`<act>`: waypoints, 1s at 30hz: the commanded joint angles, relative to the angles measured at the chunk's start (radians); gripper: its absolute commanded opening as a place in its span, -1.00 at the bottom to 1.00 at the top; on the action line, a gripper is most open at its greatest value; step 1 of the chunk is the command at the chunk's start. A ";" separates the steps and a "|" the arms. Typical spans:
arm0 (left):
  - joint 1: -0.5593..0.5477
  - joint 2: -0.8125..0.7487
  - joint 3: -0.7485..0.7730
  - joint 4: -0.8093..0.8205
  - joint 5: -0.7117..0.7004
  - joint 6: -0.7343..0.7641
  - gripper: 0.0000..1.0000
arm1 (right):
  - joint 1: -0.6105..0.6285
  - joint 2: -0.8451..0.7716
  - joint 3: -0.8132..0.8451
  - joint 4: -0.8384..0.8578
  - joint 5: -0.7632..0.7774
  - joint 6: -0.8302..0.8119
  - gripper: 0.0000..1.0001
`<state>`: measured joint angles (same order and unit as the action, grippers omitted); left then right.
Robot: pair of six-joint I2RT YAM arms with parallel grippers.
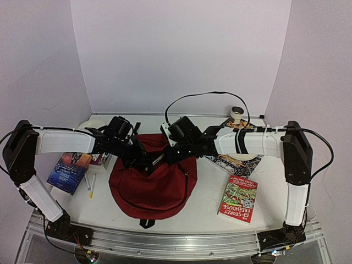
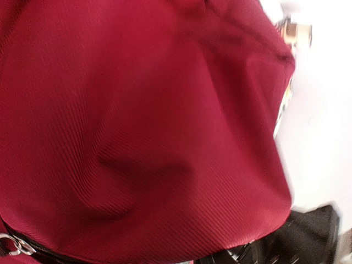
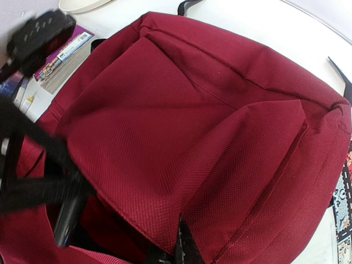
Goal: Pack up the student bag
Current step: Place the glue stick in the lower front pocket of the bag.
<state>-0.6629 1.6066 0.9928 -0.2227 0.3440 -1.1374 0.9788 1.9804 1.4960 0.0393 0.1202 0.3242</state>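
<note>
The student bag [image 1: 151, 190], a dark red backpack, lies in the middle of the table with its top toward the back wall. Both grippers meet at its upper edge. My left gripper [image 1: 142, 160] is at the top left of the bag's mouth. Red cloth [image 2: 143, 121] fills the left wrist view and covers the fingers, drawn taut as if pinched. My right gripper [image 3: 186, 250] is shut on the edge of a red flap [image 3: 181, 110], lifted over a dark opening. From above, the right gripper [image 1: 168, 158] sits just right of the left one.
A blue book [image 1: 69, 171] and two markers [image 1: 91, 185] lie left of the bag. A red Treehouse book [image 1: 238, 198] lies at the right front, a patterned book [image 1: 237, 163] under the right forearm. A tape roll [image 1: 237, 114] stands at the back.
</note>
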 commanded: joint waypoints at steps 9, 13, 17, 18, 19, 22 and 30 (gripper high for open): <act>0.021 0.056 0.009 0.185 -0.154 -0.170 -1.00 | 0.046 -0.071 -0.027 0.041 -0.068 0.051 -1.00; 0.010 0.084 0.026 0.194 -0.184 -0.183 -0.86 | 0.053 -0.070 -0.028 0.052 -0.083 0.067 -1.00; 0.001 0.088 0.031 0.194 -0.206 -0.185 -0.59 | 0.053 -0.068 -0.026 0.057 -0.080 0.069 -1.00; 0.000 0.084 0.029 0.194 -0.210 -0.182 -0.53 | 0.054 -0.068 -0.026 0.057 -0.075 0.067 -1.00; 0.000 0.077 0.025 0.194 -0.214 -0.180 -0.46 | 0.053 -0.068 -0.025 0.057 -0.068 0.066 -1.00; 0.000 0.054 0.011 0.194 -0.226 -0.174 -0.23 | 0.054 -0.065 -0.025 0.057 -0.049 0.064 -1.00; 0.000 -0.008 -0.019 0.164 -0.226 -0.148 0.47 | 0.054 -0.054 -0.019 0.058 -0.024 0.052 -1.00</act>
<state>-0.6678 1.6758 0.9843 -0.0861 0.1539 -1.3034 1.0153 1.9728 1.4654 0.0834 0.0879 0.3828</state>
